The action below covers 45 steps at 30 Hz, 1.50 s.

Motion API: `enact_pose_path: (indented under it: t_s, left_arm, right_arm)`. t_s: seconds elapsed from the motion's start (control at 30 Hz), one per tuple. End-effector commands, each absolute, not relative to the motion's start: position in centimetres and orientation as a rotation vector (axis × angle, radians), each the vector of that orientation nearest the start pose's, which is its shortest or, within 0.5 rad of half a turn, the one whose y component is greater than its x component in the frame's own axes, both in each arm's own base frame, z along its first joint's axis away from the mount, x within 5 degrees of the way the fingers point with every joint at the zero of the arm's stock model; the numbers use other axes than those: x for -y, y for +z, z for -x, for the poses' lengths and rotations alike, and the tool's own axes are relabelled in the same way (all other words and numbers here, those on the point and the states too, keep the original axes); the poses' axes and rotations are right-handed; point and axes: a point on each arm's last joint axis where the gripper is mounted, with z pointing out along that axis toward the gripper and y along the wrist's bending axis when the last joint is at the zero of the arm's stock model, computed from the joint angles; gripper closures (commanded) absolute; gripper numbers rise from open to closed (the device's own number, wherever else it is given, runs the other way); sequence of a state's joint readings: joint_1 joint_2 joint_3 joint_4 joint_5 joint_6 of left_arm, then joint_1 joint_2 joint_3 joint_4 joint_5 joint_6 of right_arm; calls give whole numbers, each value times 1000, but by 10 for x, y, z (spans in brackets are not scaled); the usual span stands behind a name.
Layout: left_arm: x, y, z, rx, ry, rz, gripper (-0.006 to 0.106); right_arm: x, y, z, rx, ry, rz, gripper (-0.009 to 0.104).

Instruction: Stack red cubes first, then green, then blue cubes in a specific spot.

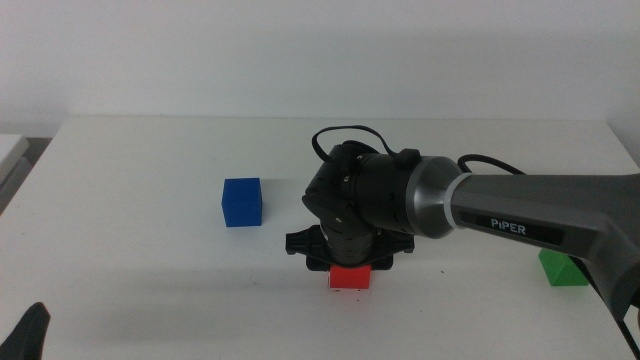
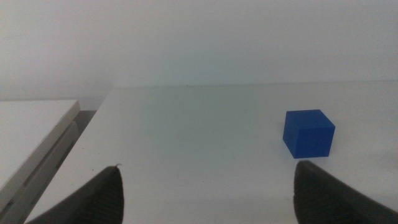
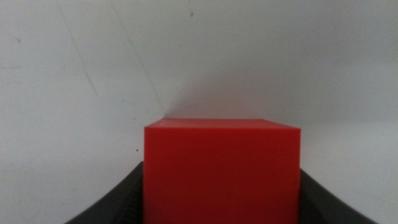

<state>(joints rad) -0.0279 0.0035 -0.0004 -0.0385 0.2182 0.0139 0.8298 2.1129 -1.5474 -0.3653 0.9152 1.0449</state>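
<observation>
You have the red cube (image 3: 222, 171) clamped between the right gripper (image 1: 349, 268) jaws; next, set it on the spot.

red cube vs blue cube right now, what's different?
The red cube sits between the right gripper's jaws near the table's front; the blue cube stands free, ungripped, further back and left. The left gripper waits open. Colour differs; size and shape look alike.
</observation>
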Motion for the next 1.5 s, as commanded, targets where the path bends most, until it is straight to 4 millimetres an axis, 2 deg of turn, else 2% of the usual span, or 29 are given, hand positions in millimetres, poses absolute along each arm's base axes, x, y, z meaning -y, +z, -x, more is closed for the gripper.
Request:
enact_pose_path:
  t_s: [0.0, 0.03, 0.1, 0.13, 0.2, 0.23, 0.33, 0.4, 0.47, 0.53, 0.67, 0.73, 0.8, 0.87, 1.07, 1.27, 1.47]
  left_arm:
    - [2, 195, -56, -1689, -48, -3, 7]
    - [2, 195, -56, -1689, -48, -3, 7]
    - [2, 195, -56, -1689, -48, -3, 7]
    - [2, 195, -56, -1689, -48, -3, 7]
    - [2, 195, -56, -1689, -48, -3, 7]
    - [2, 195, -56, -1689, -48, -3, 7]
    - [2, 195, -56, -1689, -48, -3, 7]
    - [2, 195, -56, -1689, -48, -3, 7]
    - [2, 195, -56, -1689, -48, -3, 7]
    - [2, 195, -56, -1689, -48, -3, 7]
    - [2, 195, -56, -1689, -48, -3, 7]
    - [2, 195, -56, -1689, -48, -3, 7]
    - [2, 195, -56, -1689, -48, -3, 7]
    - [2, 195, -56, -1689, -48, -3, 7]
    - [2, 195, -56, -1689, -48, -3, 7]
    - [2, 195, -56, -1689, -48, -3, 7]
    - [2, 195, -56, -1689, -48, -3, 7]
  right_arm:
    - [-303, 156, -308, -2798, -42, -17, 93]
    - [-303, 156, -308, -2802, -52, 1, 76]
    - [-303, 156, -308, -2796, -44, 5, 57]
    - [-303, 158, -308, -2792, -37, 5, 43]
    - [-302, 169, -308, -2765, -38, 51, 13]
    - [-300, 180, -306, -2749, -44, 92, 2]
    - [-284, 227, -295, -2680, -52, 177, 4]
    - [-259, 255, -283, -2634, -60, 196, 4]
    - [-220, 275, -269, -2610, -76, 200, 4]
    - [-175, 279, -261, -2625, -118, 171, 4]
    - [-88, 268, -252, -2671, -213, 133, 4]
    - [-59, 259, -254, -2681, -217, 55, 4]
    - [-39, 251, -259, -2696, -205, 5, 4]
    - [-30, 242, -266, -2718, -208, -1, 4]
    - [-18, 213, -290, -2732, -192, -34, 4]
    - [-18, 184, -306, -2754, -189, 14, 4]
    - [-21, 166, -316, -2741, -169, 48, 7]
